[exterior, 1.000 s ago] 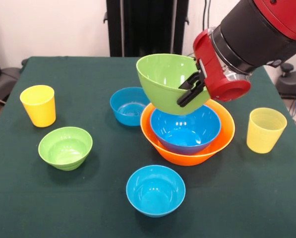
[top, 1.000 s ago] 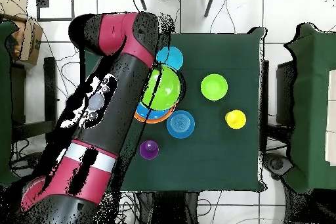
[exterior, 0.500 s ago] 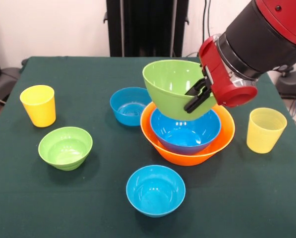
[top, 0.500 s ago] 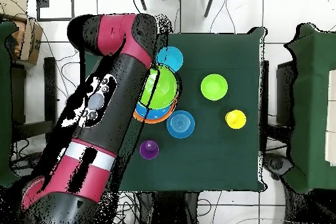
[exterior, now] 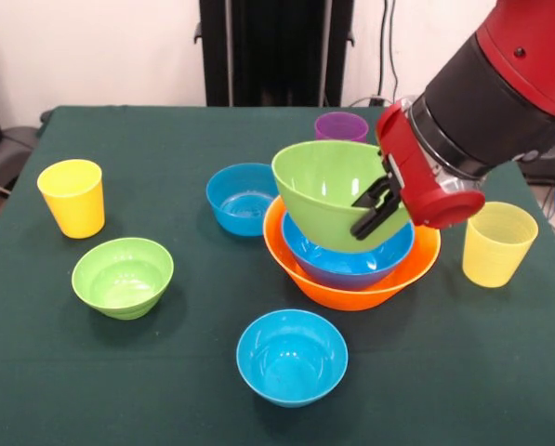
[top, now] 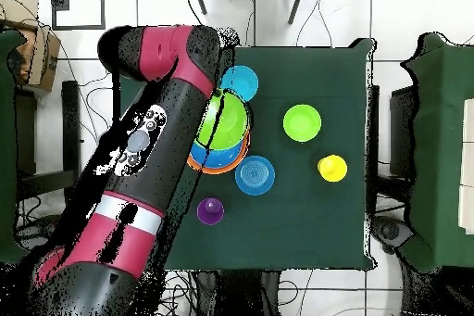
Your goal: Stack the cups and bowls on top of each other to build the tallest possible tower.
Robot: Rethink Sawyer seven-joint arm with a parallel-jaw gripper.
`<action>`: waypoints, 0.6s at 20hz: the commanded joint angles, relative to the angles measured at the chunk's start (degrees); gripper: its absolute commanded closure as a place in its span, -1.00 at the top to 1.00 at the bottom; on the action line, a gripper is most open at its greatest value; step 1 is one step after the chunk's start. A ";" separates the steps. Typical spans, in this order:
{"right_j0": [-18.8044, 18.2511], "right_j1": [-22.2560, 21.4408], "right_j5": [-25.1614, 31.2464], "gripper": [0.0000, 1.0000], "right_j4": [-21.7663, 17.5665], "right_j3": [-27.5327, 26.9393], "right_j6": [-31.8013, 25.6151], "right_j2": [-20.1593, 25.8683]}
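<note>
Green bowl going into the stack

While the hand (exterior: 377, 206) is pinching the near wall of the medium green bowl (exterior: 333, 190), one finger inside and one outside, the bowl is hanging tilted over the large blue bowl (exterior: 356, 262), which is sitting nested in the orange bowl (exterior: 351, 290) at the middle of the desk (exterior: 165, 372). The green bowl's low side is looking very close to the blue rim, perhaps touching; I cannot tell which.

To seat it well, the arm should probably be levelling the bowl and centring it over the blue one before easing down, letting go only once it is resting evenly, since a tilted drop could wedge it crooked.

Waiting loose around the stack are a small green bowl (exterior: 123, 276), two small blue bowls (exterior: 291, 357) (exterior: 240, 198), a yellow cup (exterior: 72, 197), a pale ribbed cup (exterior: 498, 243) and a purple cup (exterior: 341, 126).
</note>
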 commanded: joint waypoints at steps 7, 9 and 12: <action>1.24 2.34 -4.95 -1.00 3.07 2.77 16.07 5.38; 1.34 2.32 -5.44 -1.00 3.42 3.20 15.96 5.59; 1.42 2.32 -5.76 -1.00 3.80 3.49 15.62 5.66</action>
